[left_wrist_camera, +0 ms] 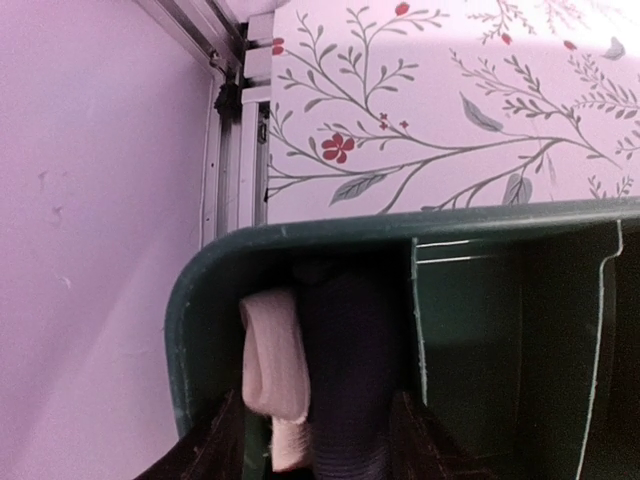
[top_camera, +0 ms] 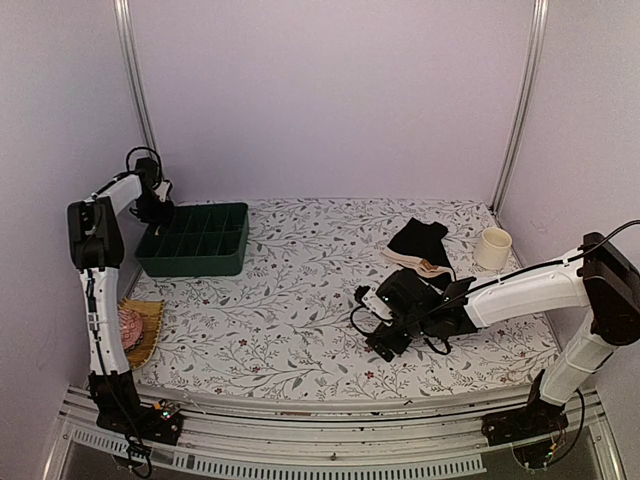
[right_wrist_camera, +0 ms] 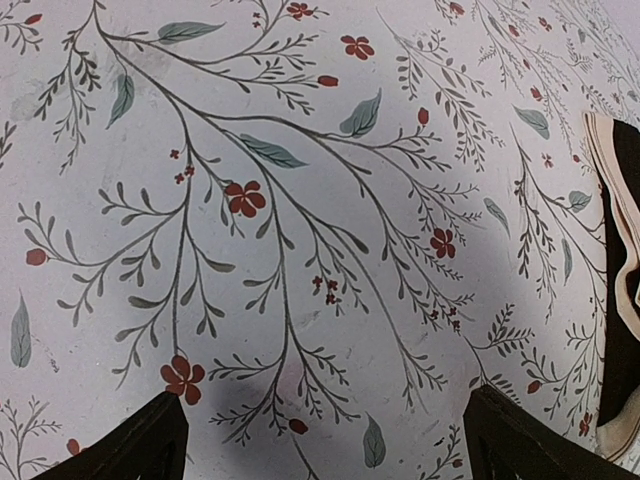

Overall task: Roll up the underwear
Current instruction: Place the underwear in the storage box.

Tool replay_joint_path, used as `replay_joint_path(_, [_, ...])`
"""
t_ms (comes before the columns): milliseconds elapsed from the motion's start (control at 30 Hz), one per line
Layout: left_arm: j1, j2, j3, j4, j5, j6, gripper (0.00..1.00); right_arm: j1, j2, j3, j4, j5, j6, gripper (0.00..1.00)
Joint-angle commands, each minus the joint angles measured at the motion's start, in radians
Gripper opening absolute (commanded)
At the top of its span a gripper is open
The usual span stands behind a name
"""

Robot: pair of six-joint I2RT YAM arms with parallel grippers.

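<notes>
A pile of underwear (top_camera: 418, 245), black with a cream-beige piece under it, lies on the flowered cloth at the right back; its edge shows in the right wrist view (right_wrist_camera: 620, 290). My right gripper (top_camera: 385, 335) is open and empty just above bare cloth (right_wrist_camera: 325, 430), to the pile's front left. My left gripper (top_camera: 155, 207) is at the far-left corner of the dark green compartment tray (top_camera: 190, 262). In the left wrist view it (left_wrist_camera: 315, 435) is part open around a rolled black and cream-pink underwear (left_wrist_camera: 335, 360) standing in the tray's corner compartment (left_wrist_camera: 400, 225).
A cream cup (top_camera: 493, 248) stands at the right back next to the pile. A pink knitted ball (top_camera: 130, 327) lies in a yellow basket at the table's left edge. Walls close in the left, back and right sides.
</notes>
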Motion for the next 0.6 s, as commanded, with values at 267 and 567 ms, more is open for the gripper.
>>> replay_joint_path(267, [0.000,-0.082,-0.021,0.049,-0.013,0.014,0.54,0.007,0.015,0.025,0.007,-0.008,-0.008,0.99])
replay_joint_path(567, [-0.009,-0.194,-0.101,0.072,0.105,0.037,0.49,0.006,-0.089,-0.035,0.079,0.083,0.028,0.99])
